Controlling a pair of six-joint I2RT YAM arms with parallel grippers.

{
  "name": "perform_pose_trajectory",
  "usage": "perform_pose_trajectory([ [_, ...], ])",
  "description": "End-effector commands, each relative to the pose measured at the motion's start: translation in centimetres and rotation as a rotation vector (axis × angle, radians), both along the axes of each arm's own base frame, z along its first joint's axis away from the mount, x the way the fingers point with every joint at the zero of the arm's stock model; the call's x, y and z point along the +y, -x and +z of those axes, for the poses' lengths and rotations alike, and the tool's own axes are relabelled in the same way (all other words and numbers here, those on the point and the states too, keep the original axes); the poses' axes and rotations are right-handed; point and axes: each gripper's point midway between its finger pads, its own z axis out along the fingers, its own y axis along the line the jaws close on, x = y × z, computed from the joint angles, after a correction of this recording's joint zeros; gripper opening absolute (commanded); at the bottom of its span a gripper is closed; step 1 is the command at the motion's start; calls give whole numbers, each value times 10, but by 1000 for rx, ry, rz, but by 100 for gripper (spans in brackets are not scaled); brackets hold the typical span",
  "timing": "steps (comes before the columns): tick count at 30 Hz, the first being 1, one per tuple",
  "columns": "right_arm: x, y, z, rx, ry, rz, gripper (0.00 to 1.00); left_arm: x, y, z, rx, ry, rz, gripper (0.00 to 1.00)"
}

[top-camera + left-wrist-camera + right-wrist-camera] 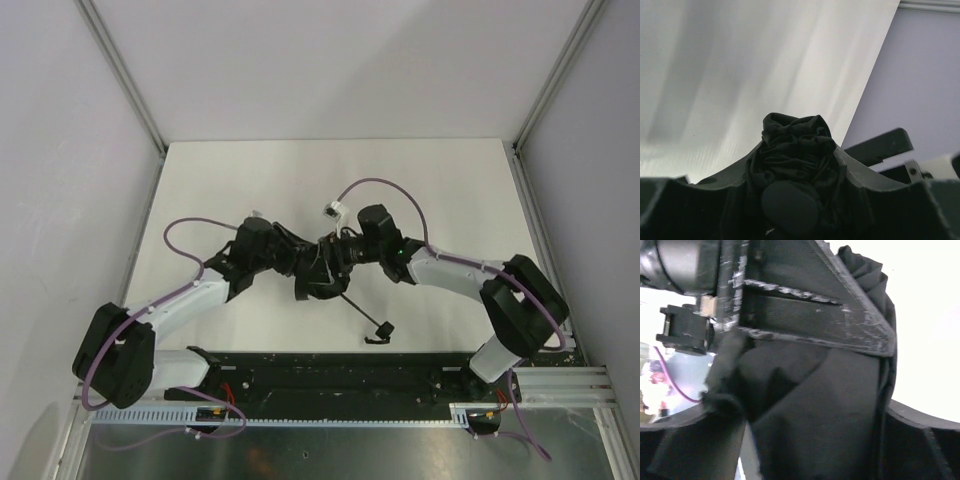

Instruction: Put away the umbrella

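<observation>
The black umbrella point(318, 268) is folded into a bunched bundle at the middle of the white table point(250, 180), held by my left gripper. My left gripper point(292, 258) grips it from the left. In the left wrist view the crumpled fabric point(795, 150) and a rounded black end cap point(789, 201) fill the gap in my left gripper point(797, 200). My right gripper point(342, 252) is opening around it from the right, and smooth black canopy fabric point(830, 410) fills the gap in my right gripper point(810, 450). The umbrella's thin shaft point(376, 333) trails toward the near edge.
A white-mounted wrist camera on the purple cable point(400, 190) hangs just behind the grippers. A black rail point(330, 370) runs along the near edge. Grey walls and metal posts point(125, 75) close in the table on three sides.
</observation>
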Motion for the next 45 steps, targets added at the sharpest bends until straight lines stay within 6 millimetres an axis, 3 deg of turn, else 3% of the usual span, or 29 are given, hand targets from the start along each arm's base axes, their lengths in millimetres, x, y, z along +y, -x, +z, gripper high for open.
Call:
perform_pose_trajectory([
  [1,5,-3,32,-239,64,-69,90,-6,-1,21,-65,71,-5,0],
  [4,8,4,26,-283,117,-81,97,-6,0,18,-39,84,1,0],
  [8,2,6,20,-256,158,-110,99,-4,-1,21,-48,88,6,0],
  [12,-10,17,25,-233,192,-125,99,2,-10,41,-133,105,19,0],
  [18,-49,17,64,-172,165,-261,99,19,-27,76,-230,128,59,0],
  [25,-104,-9,126,-104,5,-515,99,30,-38,104,-268,185,56,0],
  [27,-123,-22,122,-22,6,-619,99,28,-39,116,-288,215,39,0],
  [30,-157,-45,99,140,-3,-780,99,21,-37,144,-354,283,-8,0],
  [32,-165,-52,85,249,-83,-797,98,17,-35,162,-399,324,-37,0],
  [36,-147,-53,66,462,-261,-698,92,12,-32,197,-469,395,-70,0],
  [41,-88,-37,86,624,-437,-522,87,13,-33,224,-517,438,-65,0],
  [45,-52,-25,99,814,-568,-464,86,11,-34,239,-544,484,-67,0],
])
